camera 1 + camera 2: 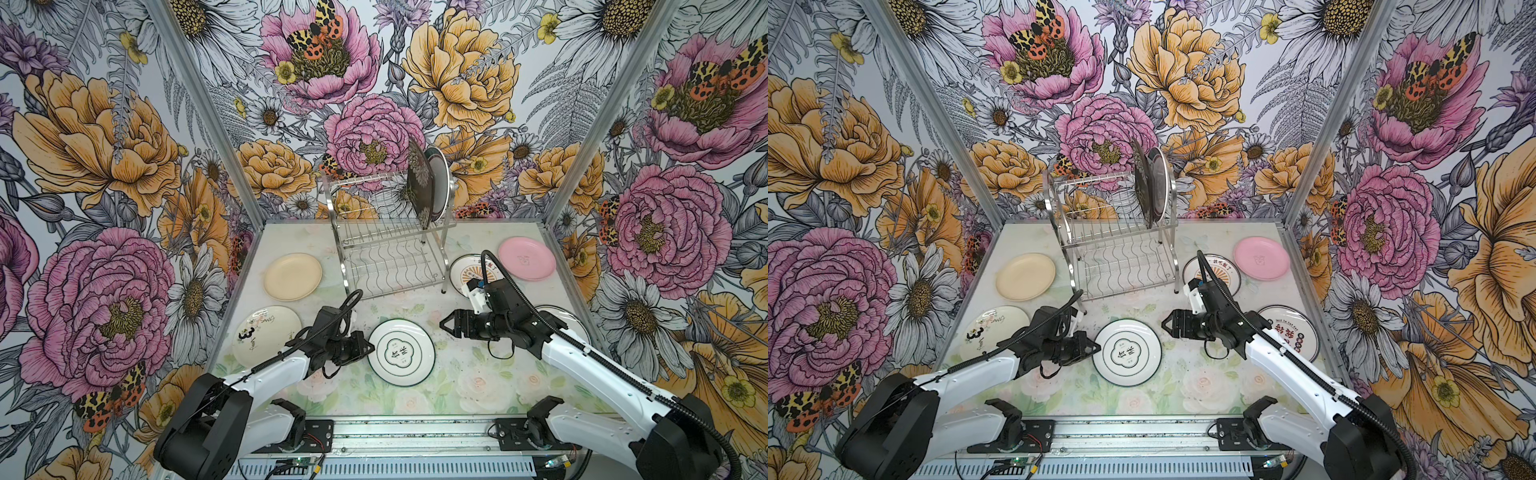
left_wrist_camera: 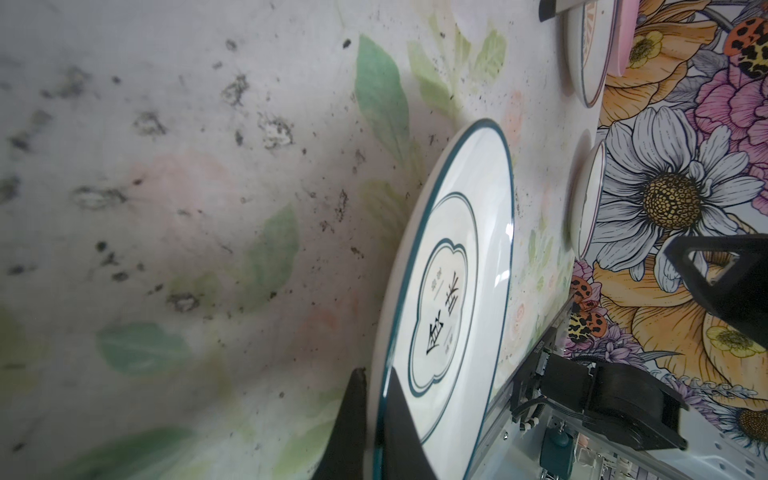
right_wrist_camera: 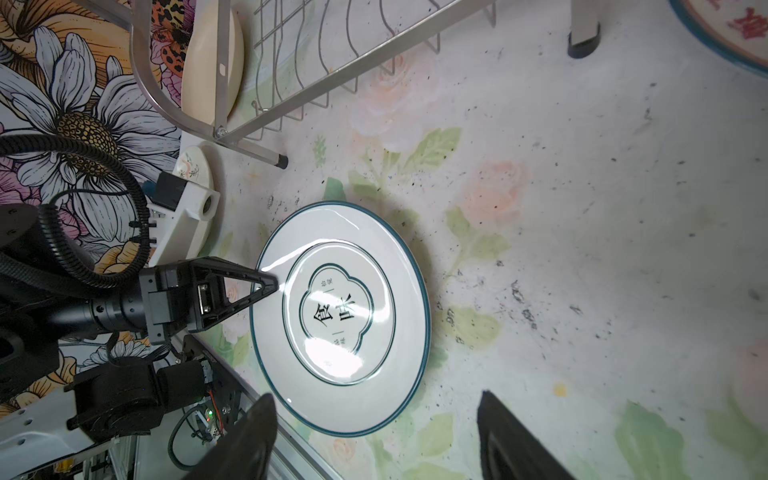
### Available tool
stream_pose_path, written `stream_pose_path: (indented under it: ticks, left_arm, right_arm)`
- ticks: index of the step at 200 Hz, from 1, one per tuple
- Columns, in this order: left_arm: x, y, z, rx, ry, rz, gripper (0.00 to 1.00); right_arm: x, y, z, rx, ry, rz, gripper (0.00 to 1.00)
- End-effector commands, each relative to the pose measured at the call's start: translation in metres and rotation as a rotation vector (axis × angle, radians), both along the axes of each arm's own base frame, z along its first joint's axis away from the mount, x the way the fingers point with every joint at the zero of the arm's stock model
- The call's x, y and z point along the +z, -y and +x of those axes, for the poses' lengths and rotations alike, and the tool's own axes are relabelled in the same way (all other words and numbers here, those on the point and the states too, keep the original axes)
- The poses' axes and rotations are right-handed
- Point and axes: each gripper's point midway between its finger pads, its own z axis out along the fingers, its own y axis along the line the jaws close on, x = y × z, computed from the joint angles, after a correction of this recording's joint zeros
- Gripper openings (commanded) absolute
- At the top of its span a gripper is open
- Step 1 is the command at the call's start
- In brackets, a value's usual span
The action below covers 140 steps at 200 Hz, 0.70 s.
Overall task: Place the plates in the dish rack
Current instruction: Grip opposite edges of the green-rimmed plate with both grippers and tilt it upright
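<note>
A white plate with a teal rim is held tilted near the front middle. My left gripper is shut on its left rim, one finger above and one below the edge. My right gripper hovers open just right of that plate, touching nothing. The dish rack stands at the back. Its upper tier holds a black square floral plate and a round plate upright.
Flat on the table lie a cream plate, a white plate with black marks, a sunburst plate, a pink plate and a plate partly under the right arm. Floral walls enclose three sides.
</note>
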Motion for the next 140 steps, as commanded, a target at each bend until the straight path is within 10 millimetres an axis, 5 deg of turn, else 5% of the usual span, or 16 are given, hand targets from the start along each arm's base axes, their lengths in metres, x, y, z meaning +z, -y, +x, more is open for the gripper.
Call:
stream_pose_path:
  ticks: [1, 51, 109, 140]
  left_arm:
    - [0.043, 0.012, 0.016, -0.024, 0.107, -0.079, 0.00]
    - [0.098, 0.021, 0.027, -0.051, 0.222, -0.196, 0.00]
    - [0.124, 0.026, 0.028, -0.103, 0.261, -0.260, 0.00]
    - [0.130, 0.029, 0.029, -0.119, 0.268, -0.277, 0.00]
  right_arm:
    - [0.006, -0.007, 0.003, 0.028, 0.013, 0.048, 0.76]
    - [0.013, -0.015, 0.009, 0.043, -0.004, 0.108, 0.76]
    - [0.035, -0.039, 0.021, 0.110, -0.015, 0.231, 0.63]
    - [0.050, -0.051, 0.024, 0.156, -0.015, 0.313, 0.48]
